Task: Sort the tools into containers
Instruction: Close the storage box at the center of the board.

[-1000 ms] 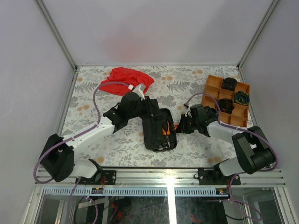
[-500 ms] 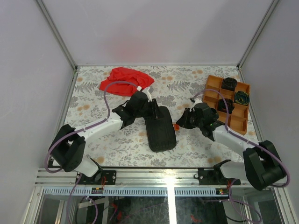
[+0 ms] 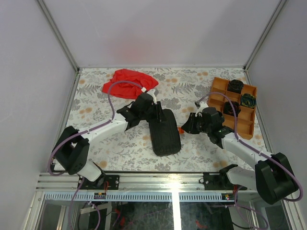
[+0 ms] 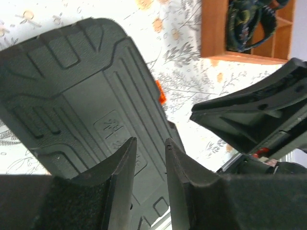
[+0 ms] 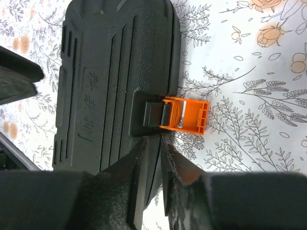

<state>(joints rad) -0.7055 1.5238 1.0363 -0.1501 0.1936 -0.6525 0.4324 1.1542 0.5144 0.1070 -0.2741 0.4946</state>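
Now | case (image 3: 164, 132) shut | latch (image 5: 184, 115) overhangs right edge | right gripper (image 5: 154, 143) beside

Red cloth (image 3: 129, 82) crumpled at upper left of floral table cover (image 3: 129, 153). Grey walls (image 3: 29, 72) around, aluminium rail (image 3: 168, 181) along bottom.

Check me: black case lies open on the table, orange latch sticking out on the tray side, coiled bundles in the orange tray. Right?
No: the black case is shut, ribbed lid down, as the right wrist view shows. The rest holds: its orange latch sticks out on the tray side and coiled bundles sit in the orange tray.
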